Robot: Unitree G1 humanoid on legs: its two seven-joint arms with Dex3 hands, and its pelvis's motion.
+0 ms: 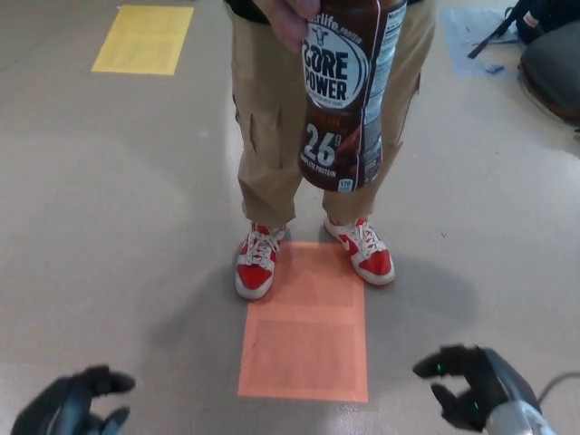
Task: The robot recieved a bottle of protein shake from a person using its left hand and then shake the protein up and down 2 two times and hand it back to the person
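A person in tan trousers (272, 118) and red-and-white sneakers stands in front of me, holding out a brown Core Power protein shake bottle (349, 91) by its top with one hand (290, 18). The bottle hangs upright at the top centre of the head view. My left hand (72, 403) is low at the bottom left corner, open, with nothing in it. My right hand (471, 385) is at the bottom right, also open and empty. Both hands are far below the bottle and apart from it.
An orange rectangle (308, 326) is marked on the grey floor just before the person's shoes (258, 263). A yellow rectangle (143, 38) lies at the far left. Dark bags and a strap (544, 45) sit at the top right.
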